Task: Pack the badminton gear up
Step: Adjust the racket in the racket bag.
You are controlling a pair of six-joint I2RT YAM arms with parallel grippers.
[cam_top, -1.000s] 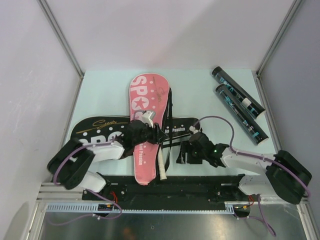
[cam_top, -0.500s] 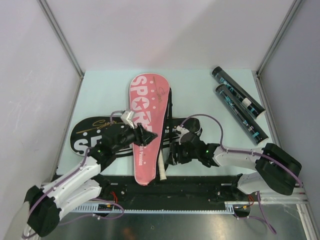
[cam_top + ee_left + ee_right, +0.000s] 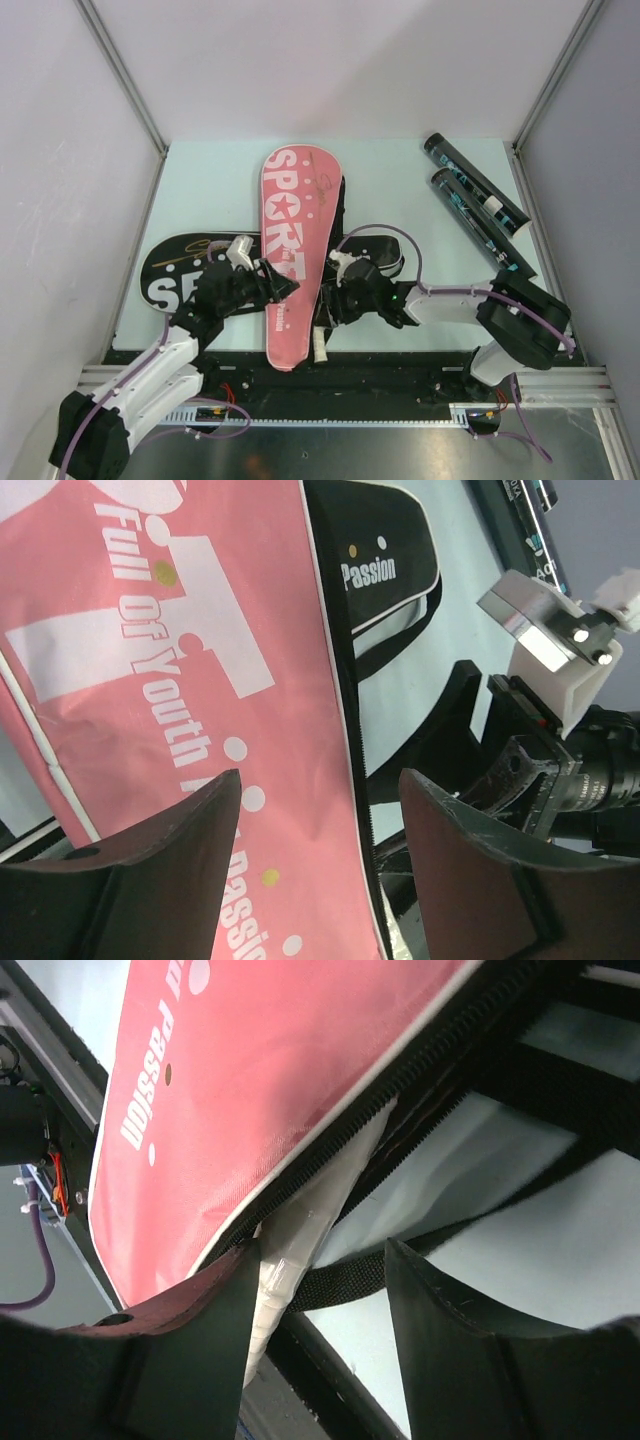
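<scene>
A pink racket cover [image 3: 290, 235] lies lengthwise over a black racket cover [image 3: 180, 272]. A pale racket handle [image 3: 320, 340] sticks out of the pink cover's near end. My left gripper [image 3: 282, 287] hovers open over the pink cover [image 3: 170, 670], near its zipper edge, holding nothing. My right gripper [image 3: 330, 305] stands open at the cover's right edge. In the right wrist view the handle [image 3: 300, 1235] lies against the left finger [image 3: 170, 1360], with a black strap [image 3: 350, 1278] between the jaws. Two dark tubes [image 3: 475, 185] [image 3: 485, 238] lie at the far right.
The black cover's far end with the word "Passion" [image 3: 385, 570] and its strap loops lie under and right of the pink cover. My right wrist's camera block [image 3: 550, 630] sits close to the left gripper. The black base rail [image 3: 380, 365] runs along the near edge.
My left arm has drawn back toward the near left and its jaws have opened wider over the pink cover. My right gripper has slid left to the handle, its jaws narrowing a little.
</scene>
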